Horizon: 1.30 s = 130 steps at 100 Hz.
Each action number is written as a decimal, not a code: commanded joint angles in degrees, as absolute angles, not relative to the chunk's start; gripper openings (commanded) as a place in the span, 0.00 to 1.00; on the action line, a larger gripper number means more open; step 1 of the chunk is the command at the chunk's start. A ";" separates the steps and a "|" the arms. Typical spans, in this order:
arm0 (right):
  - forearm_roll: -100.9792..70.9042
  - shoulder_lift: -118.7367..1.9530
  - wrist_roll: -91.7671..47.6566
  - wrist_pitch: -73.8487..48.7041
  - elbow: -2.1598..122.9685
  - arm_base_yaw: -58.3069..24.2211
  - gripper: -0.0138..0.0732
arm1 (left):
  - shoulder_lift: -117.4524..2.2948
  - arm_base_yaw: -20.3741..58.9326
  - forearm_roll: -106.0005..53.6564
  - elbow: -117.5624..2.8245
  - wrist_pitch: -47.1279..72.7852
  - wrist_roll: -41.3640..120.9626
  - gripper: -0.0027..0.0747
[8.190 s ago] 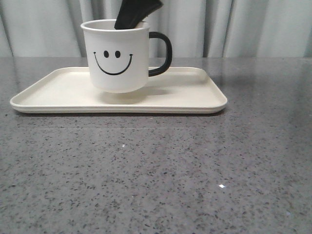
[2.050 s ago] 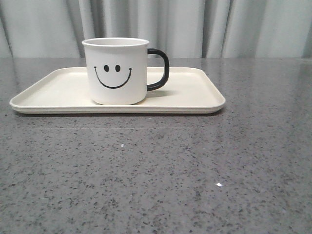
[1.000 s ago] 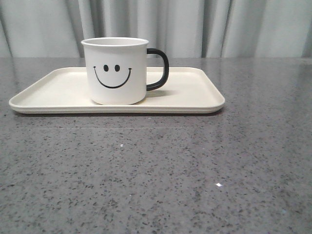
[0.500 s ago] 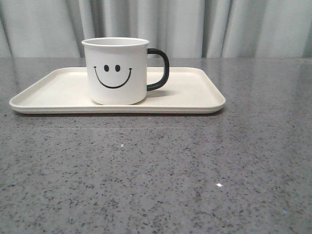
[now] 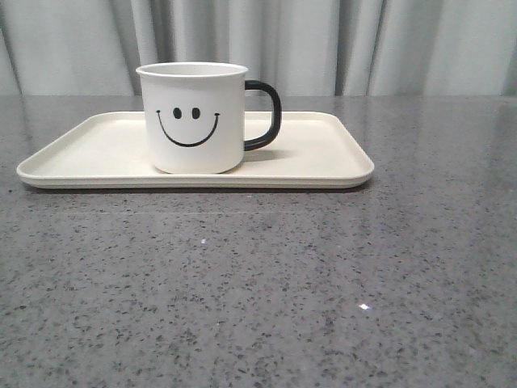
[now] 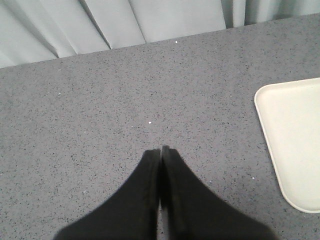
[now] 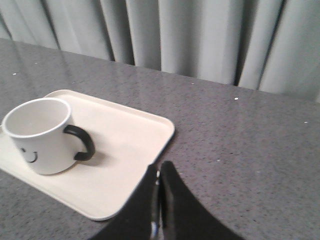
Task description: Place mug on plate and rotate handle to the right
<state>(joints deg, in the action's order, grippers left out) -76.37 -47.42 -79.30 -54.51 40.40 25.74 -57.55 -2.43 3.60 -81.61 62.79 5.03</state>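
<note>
The mug (image 5: pixel 192 118) stands upright on the plate (image 5: pixel 323 162), handle (image 5: pixel 264 115) pointing right; both grippers' jaws are clenched, empty.

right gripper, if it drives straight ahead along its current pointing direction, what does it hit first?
Probably bare table, nothing else. The right gripper is shut, its tips hanging beside the plate's near corner. The mug sits well off that line. Depth is unclear from the wrist view, so it might clip the plate's rim.

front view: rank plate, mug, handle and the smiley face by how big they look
1. plate, widest by far
2. mug
3 and 4. smiley face and handle: look about alike, the face wider, the handle taller, so unranked
</note>
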 commanded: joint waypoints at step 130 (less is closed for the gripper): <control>-81.69 -46.16 -80.19 -51.00 41.37 23.73 0.09 | -57.64 -2.51 1.21 -78.39 60.02 4.48 0.01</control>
<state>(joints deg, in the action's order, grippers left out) -77.99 -46.05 -79.89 -51.62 40.00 23.69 -57.89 -2.43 1.62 -77.04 63.29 5.03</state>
